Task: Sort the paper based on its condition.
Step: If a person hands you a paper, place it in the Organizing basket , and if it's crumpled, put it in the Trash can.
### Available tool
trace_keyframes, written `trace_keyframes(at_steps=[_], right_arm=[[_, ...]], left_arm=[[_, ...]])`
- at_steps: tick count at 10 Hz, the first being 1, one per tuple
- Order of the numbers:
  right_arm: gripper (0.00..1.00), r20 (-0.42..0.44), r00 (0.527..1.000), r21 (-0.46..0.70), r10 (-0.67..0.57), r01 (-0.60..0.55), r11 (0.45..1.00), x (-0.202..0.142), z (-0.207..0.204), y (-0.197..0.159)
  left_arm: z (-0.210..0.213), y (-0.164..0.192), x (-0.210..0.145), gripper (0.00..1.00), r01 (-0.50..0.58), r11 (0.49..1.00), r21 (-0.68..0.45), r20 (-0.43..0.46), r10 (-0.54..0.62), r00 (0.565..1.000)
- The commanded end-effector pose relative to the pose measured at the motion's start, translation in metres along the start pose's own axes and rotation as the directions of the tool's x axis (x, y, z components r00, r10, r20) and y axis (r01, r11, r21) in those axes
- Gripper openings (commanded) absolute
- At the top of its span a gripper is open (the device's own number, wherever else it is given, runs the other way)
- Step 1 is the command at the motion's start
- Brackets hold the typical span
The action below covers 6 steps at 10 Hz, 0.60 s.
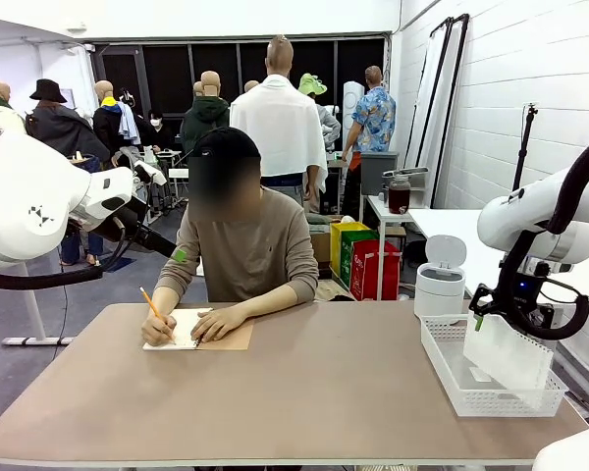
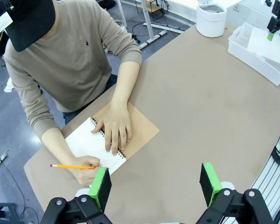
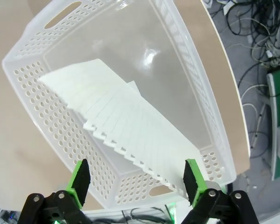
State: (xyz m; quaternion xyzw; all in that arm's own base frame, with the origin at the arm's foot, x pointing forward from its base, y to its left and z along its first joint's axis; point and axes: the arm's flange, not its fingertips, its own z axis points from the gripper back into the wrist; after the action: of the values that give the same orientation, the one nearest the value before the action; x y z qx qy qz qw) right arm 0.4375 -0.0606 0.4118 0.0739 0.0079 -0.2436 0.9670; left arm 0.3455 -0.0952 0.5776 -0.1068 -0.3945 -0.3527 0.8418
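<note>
The right gripper (image 3: 135, 182) hangs directly over the white lattice basket (image 3: 32, 93) at the robot's right end of the table (image 2: 200, 107). Its fingers are spread wide and grip nothing. This position suits a drop-off into the basket. The paper (image 3: 130, 121) sits inside the basket. It slopes from the floor up against one wall, which carries its raised edge, and no pad pinches it. The sheet is white with faint ruled lines. It looks flat and uncrumpled. One long edge is ragged with a row of small torn notches, as left by a spiral binding. The left gripper (image 2: 156, 186) hovers above the table. Its fingers are also open and empty, and it faces the person's work area, probably placed to receive the next sheet. The person presses one hand (image 2: 115, 128) on the open spiral notebook (image 2: 91, 142) to steady the page. The other hand (image 2: 86, 170) writes on it with a yellow pencil (image 2: 70, 166).
</note>
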Motion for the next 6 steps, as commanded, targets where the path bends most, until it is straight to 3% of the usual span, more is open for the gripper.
trace_keyframes(at_steps=[1,6], right_arm=[[1.0,0.0,1.0,-0.036,-0.018,0.018,0.999,0.001,0.001,0.004],[1.0,-0.023,0.997,0.095,-0.074,0.076,0.993,-0.002,0.021,0.02]], left_arm=[[0.0,0.0,-0.001,1.0,0.004,1.0,-0.012,0.0,-0.004,1.0],[0.0,0.0,-0.001,1.0,0.004,1.0,-0.012,0.0,-0.004,1.0]])
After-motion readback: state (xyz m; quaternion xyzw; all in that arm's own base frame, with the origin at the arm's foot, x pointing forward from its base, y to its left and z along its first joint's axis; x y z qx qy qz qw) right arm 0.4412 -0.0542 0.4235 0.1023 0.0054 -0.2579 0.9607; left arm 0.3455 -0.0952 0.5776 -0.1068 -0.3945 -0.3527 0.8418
